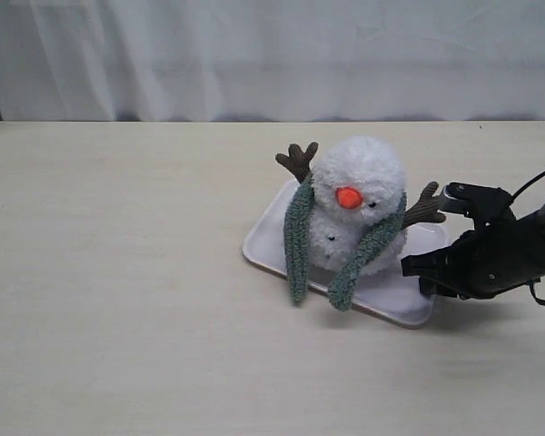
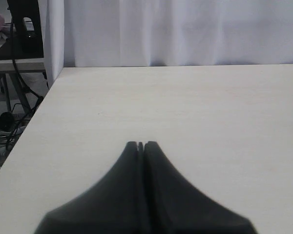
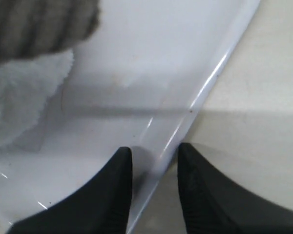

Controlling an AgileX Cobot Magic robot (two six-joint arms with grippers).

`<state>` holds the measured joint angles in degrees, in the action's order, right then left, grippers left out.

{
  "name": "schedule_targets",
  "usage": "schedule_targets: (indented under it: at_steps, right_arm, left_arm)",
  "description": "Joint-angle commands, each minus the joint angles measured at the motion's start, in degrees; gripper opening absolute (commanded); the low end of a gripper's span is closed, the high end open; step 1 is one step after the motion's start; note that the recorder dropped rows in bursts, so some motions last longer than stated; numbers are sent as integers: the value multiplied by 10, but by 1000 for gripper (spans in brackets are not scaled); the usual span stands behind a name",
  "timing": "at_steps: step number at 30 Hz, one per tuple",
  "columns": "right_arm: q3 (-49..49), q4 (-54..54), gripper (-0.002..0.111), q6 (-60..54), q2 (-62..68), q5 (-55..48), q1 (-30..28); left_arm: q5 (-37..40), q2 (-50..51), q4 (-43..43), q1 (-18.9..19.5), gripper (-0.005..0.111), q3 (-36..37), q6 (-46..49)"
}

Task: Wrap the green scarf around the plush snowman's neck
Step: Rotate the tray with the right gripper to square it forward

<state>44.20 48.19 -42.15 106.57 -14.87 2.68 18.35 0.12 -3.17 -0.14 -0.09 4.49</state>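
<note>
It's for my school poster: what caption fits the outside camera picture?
Plush snowman on a white tray, green scarf draped down both sides, right gripper at the tray's edge.

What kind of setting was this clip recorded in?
Probably a robotics lab workbench: a pale table, a white curtain as backdrop, and dark cabled equipment on a side desk beyond the table's edge.

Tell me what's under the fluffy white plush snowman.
A glossy white rectangular plastic tray, resting on the beige table. The tray surface directly beneath the snowman is hidden.
</note>
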Motion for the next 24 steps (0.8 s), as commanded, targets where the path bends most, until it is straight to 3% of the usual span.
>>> schedule_targets:
  at_steps: [1,7,24]
  right_arm:
    - [4,-39,23,-7,22,-27,1]
    - [4,-111,4,-7,22,-21,1]
    - [4,7,4,24,22,0,1]
  left_arm:
    - [-7,-1,1,-3,0,1,-3]
    - [-7,-1,1,-3,0,1,-3]
    - [-7,-1,1,-3,0,1,-3]
